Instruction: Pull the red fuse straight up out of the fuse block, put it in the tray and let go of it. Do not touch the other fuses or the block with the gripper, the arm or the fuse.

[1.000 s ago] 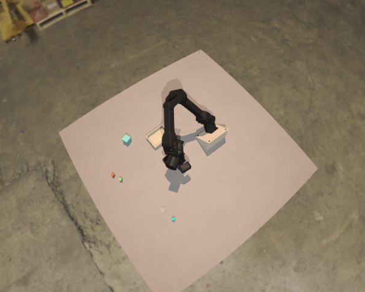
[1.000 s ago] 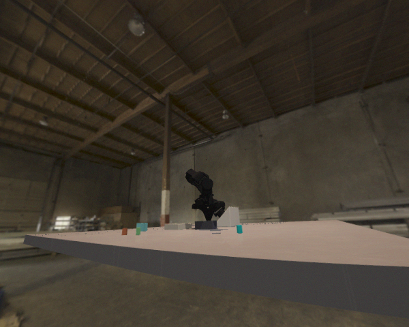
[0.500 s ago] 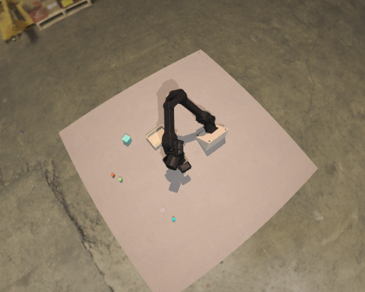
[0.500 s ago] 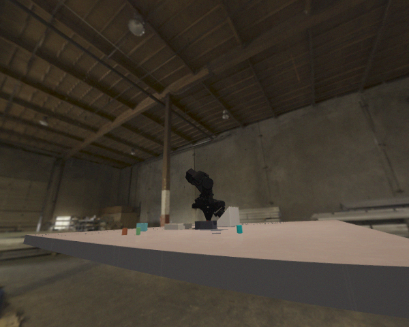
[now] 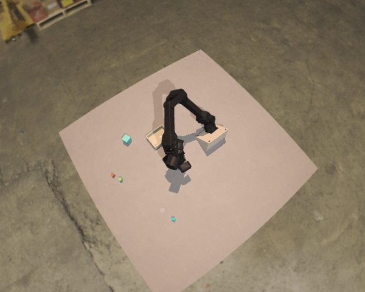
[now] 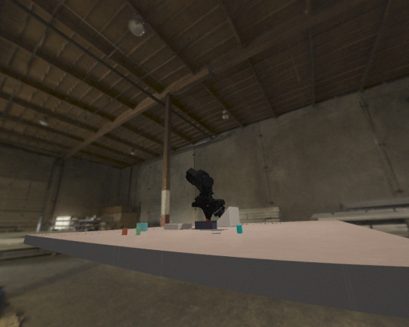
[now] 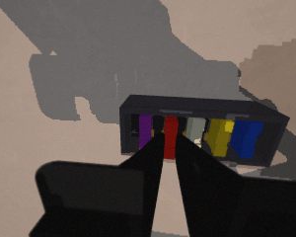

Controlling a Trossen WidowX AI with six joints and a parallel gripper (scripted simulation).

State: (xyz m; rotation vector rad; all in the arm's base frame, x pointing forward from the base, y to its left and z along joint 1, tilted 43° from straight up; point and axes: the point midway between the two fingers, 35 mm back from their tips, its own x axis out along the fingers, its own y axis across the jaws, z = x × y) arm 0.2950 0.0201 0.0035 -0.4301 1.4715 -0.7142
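My gripper (image 7: pixel 169 138) (image 6: pixel 208 219) is shut on the red fuse (image 7: pixel 171 122), with one fingertip on each side of it. In the exterior view a bit of red shows at the fingertips just above the top edge of the dark fuse block (image 6: pixel 204 225) (image 7: pixel 197 104). The fuse's lower end is hidden, so I cannot tell how far out it is. The purple fuse (image 7: pixel 145 129) is left of it; the pale grey (image 7: pixel 195 127), yellow (image 7: pixel 218 138) and blue (image 7: pixel 247 138) fuses are to the right, in the block. The tray (image 5: pixel 155 137) (image 6: pixel 172 226) is beside the arm and looks empty.
A pale wedge-shaped box (image 5: pixel 212 138) (image 6: pixel 229 216) stands close to the arm's base end. A turquoise cube (image 5: pixel 126 139) is beyond the tray. Small orange (image 5: pixel 112 174), green (image 5: pixel 120 179) and cyan (image 5: pixel 173 219) blocks and a flat pale square (image 5: pixel 162 210) lie farther off.
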